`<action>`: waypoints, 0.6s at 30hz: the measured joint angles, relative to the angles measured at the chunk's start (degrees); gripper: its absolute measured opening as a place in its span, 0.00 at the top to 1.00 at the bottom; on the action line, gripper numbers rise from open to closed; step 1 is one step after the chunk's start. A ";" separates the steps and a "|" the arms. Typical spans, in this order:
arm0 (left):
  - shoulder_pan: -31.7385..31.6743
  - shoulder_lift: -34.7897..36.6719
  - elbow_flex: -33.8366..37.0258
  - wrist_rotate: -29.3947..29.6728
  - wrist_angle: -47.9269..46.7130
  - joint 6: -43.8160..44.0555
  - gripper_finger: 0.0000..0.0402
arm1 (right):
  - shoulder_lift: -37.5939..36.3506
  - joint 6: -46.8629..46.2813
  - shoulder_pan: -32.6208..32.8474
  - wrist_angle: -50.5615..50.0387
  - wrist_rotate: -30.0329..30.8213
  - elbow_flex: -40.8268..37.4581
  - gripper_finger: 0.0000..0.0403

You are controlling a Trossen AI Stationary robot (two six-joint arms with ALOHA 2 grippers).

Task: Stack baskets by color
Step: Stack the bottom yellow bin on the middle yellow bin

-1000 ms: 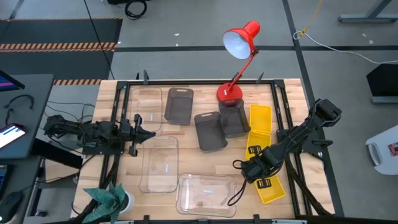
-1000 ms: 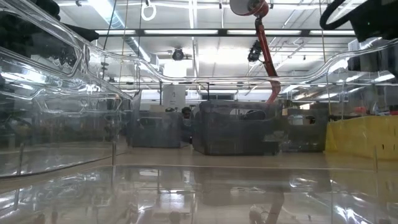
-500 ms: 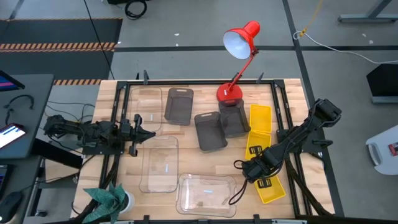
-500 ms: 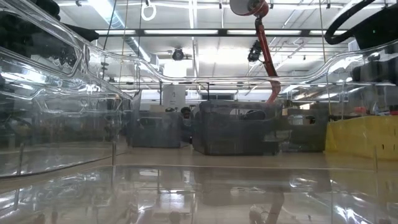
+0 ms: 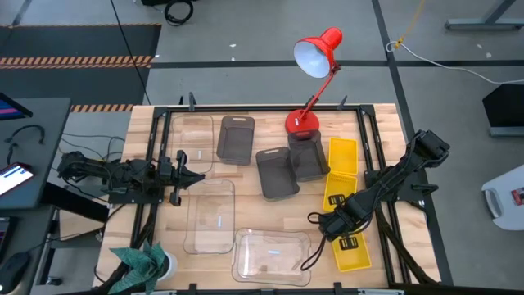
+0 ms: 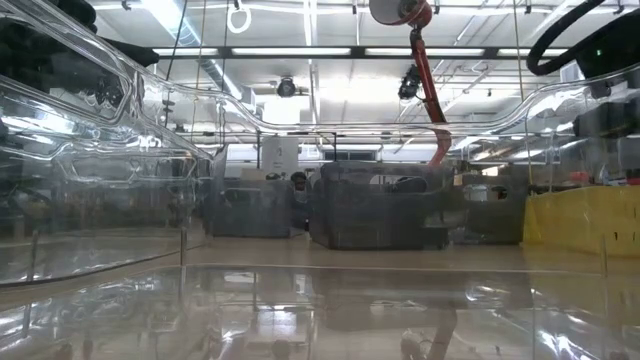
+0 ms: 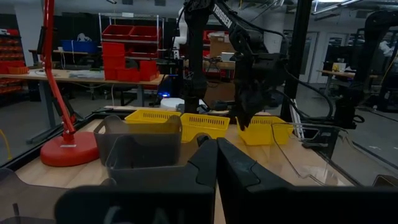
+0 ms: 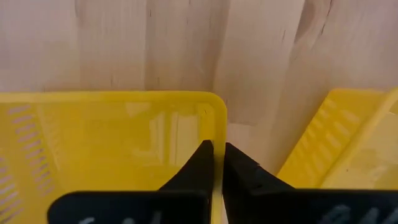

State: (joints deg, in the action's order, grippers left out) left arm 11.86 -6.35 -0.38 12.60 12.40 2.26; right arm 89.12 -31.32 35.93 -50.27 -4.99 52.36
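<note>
Three yellow baskets lie in a row at the table's right: a far one [image 5: 342, 155], a middle one [image 5: 334, 199] and a near one [image 5: 354, 253]. My right gripper [image 5: 336, 229] points down and is shut on the near yellow basket [image 8: 112, 140]; the middle one [image 8: 348, 143] lies beside it. Three dark grey baskets [image 5: 277, 172] rest near the middle, two of them overlapping. Three clear baskets [image 5: 210, 215] sit left and near. My left gripper [image 7: 216, 155] is shut on nothing, held level at the table's left [image 5: 195, 175]. My right gripper pinches a wall of the near yellow basket [image 8: 216, 134], close to a rounded corner at its far end. One finger [image 8: 200, 163] is inside the basket and the other [image 8: 239, 167] outside. The fingers come from above, pointing down. The basket's bottom rests on the table.
A red desk lamp [image 5: 304, 123] stands at the far edge, its head [image 5: 315, 54] reaching beyond the table. A clear basket [image 6: 300, 300] fills the low view. A black frame [image 5: 364, 147] borders the work area. A green potted plant stands at the near left corner.
The near yellow basket has turned a little on the table under my right gripper: its near end has swung toward the table's left, and it now lies straighter in line with the other two yellow baskets.
</note>
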 joint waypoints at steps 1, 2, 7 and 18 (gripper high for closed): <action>0.00 -0.01 0.02 -0.01 0.01 0.02 0.98 | 0.00 -0.01 -0.01 -0.73 -0.65 0.55 0.94; 0.00 0.00 0.01 -0.01 0.00 0.01 0.98 | 0.00 -0.01 -0.26 -1.39 -1.06 1.31 0.95; 0.00 0.00 0.00 -0.02 0.02 0.00 0.98 | -1.39 0.78 -1.95 -6.67 -2.65 5.43 0.97; 0.00 0.00 0.01 -0.01 0.00 0.00 0.98 | -13.51 1.50 -8.20 -16.03 -3.28 8.02 0.97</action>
State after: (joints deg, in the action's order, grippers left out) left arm 11.86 -6.35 -0.37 12.59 12.40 2.26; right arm 75.61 -29.82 27.74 -66.30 -8.27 60.38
